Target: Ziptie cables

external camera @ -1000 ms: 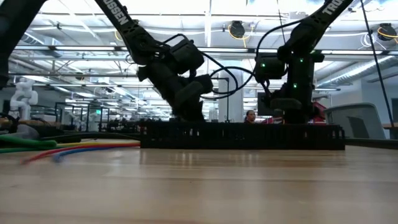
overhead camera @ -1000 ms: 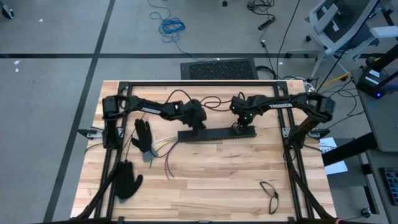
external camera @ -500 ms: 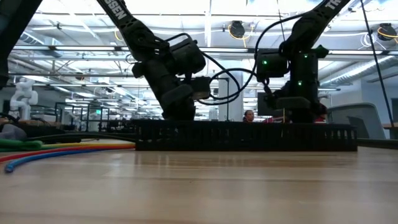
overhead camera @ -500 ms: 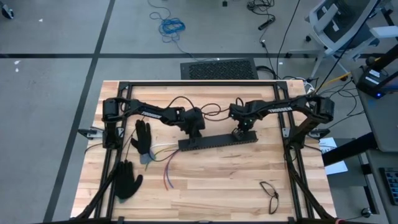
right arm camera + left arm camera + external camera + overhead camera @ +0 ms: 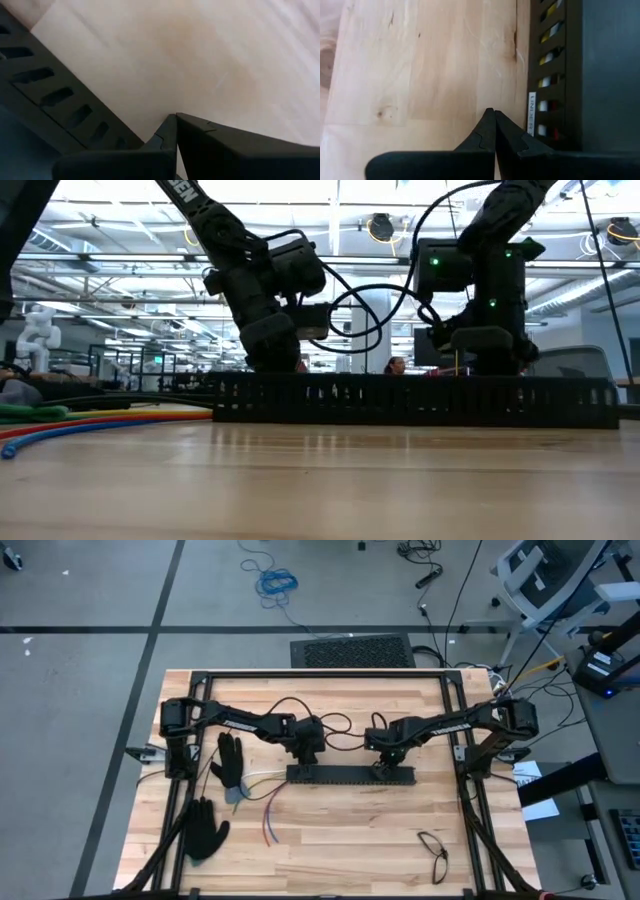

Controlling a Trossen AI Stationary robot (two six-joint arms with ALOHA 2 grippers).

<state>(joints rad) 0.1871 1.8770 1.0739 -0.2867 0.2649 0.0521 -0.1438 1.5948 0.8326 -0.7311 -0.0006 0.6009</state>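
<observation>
A long black slotted bar [image 5: 350,775] lies flat on the wooden table [image 5: 340,840], running left to right. My left gripper [image 5: 306,754] is shut and stands at the far side of the bar's left end. My right gripper [image 5: 384,764] is shut too, pointing down at the bar's far side toward its right end. The cables [image 5: 262,792] lie loose on the table off the bar's left end, and show as coloured strands [image 5: 100,420] in the low view. No ziptie shows in any view. My left gripper [image 5: 492,112] has its shut fingers slanting down beside the bar's far side wall [image 5: 547,100], near the left end. The outer side of one finger [image 5: 522,142] lies against that wall. The bar rests flat on the table. My right gripper [image 5: 175,117] points down with shut fingers next to the bar's slotted far wall [image 5: 75,117], toward the right end. One finger's outer side [image 5: 160,137] meets the wall's foot. The bar lies flat on the table.
Two black gloves [image 5: 228,755] [image 5: 205,830] lie along the table's left side beside the cables. A pair of glasses [image 5: 433,850] sits near the front right corner. Bare wood spreads in front of the bar.
Both shut grippers have moved toward the table's near edge, pushing the black bar ahead of them. The bar has slid nearer and swung from a slight slant to lie straight left to right, the cables at its left end moving along with it.
</observation>
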